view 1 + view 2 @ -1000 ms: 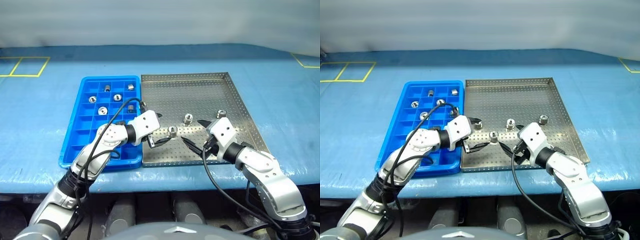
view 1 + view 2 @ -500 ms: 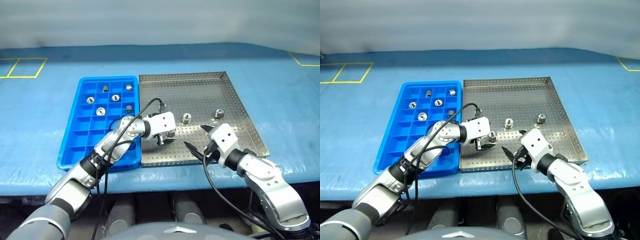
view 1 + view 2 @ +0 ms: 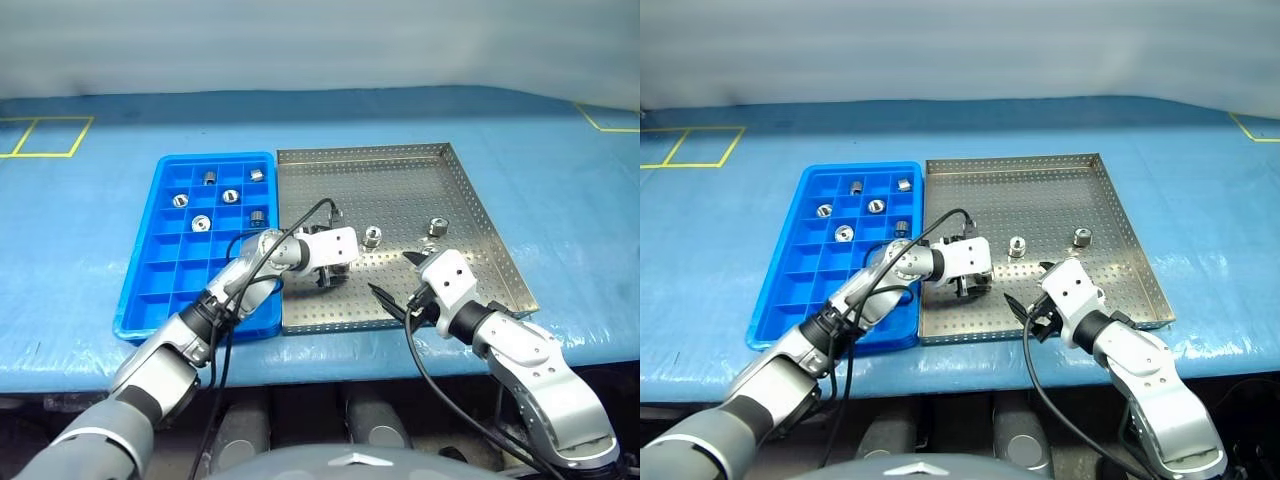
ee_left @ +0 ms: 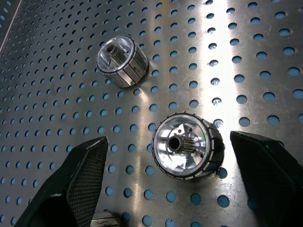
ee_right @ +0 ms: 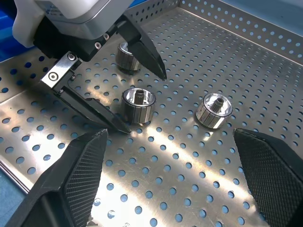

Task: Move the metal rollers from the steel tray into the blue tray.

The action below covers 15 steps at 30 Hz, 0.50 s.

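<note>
In the head views, the left gripper [image 3: 330, 272] covers the roller [image 4: 188, 146] between its fingers, so you cannot read from there whether the black tips touch it. In the left wrist view, both fingers [image 4: 71, 187] are cut by the lower edge, and a third metal piece [image 4: 105, 219] shows as a sliver at that edge, too little for you to identify. In the right wrist view, the left gripper's body hides part of the far roller [image 5: 127, 57], and the rollers in the blue tray [image 3: 145, 290] are out of the frame.
</note>
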### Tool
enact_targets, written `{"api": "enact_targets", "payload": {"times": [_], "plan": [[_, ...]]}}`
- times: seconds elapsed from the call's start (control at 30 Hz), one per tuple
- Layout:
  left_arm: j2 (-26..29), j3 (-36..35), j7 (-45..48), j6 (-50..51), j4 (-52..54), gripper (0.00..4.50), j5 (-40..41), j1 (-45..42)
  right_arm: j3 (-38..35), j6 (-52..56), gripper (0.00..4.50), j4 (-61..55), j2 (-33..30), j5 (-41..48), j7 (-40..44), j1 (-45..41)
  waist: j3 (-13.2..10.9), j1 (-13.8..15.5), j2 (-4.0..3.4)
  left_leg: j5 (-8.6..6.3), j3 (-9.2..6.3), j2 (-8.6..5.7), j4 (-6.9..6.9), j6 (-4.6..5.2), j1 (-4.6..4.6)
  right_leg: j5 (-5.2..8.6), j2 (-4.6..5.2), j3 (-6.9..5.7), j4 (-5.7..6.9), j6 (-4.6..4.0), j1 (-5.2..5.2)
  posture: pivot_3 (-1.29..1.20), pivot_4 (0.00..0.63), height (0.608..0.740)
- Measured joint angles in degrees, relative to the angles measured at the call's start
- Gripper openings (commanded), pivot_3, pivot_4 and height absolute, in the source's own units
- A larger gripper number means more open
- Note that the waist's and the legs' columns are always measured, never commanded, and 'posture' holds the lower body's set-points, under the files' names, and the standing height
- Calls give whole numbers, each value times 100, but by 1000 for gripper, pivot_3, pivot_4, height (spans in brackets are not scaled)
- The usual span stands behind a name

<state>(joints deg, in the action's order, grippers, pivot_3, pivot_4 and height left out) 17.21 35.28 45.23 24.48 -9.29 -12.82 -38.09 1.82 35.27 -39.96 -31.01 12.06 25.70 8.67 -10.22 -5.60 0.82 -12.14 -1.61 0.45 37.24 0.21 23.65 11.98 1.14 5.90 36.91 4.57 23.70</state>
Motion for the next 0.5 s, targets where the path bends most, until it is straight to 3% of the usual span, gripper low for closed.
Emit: {"api": "enact_targets", "payload": {"times": [0.07,0.17,0.3,0.5], "plan": [[-4,0,26,-1,0,2682,-3,29,0,0,4500,0,2,-9,1,-18,0,-9,0,0,0,0,1,0,0,0,0,0,1,1,0,-141,150,740],[-3,-1,34,5,0,2682,-18,46,5,0,4500,2,4,-22,5,-67,0,-23,0,0,0,0,2,0,-2,-1,0,0,3,2,-1,-133,150,740],[2,-50,47,17,6,1903,-23,68,58,0,4500,15,13,-22,17,-110,0,-48,0,0,0,1,2,0,-1,-1,0,0,2,2,-1,-126,150,740],[-5,-104,22,28,24,1857,-21,108,190,27,4500,158,-4,115,243,-166,0,-64,0,0,-1,0,2,0,-2,-2,-1,0,3,3,-2,-120,150,740]]}}
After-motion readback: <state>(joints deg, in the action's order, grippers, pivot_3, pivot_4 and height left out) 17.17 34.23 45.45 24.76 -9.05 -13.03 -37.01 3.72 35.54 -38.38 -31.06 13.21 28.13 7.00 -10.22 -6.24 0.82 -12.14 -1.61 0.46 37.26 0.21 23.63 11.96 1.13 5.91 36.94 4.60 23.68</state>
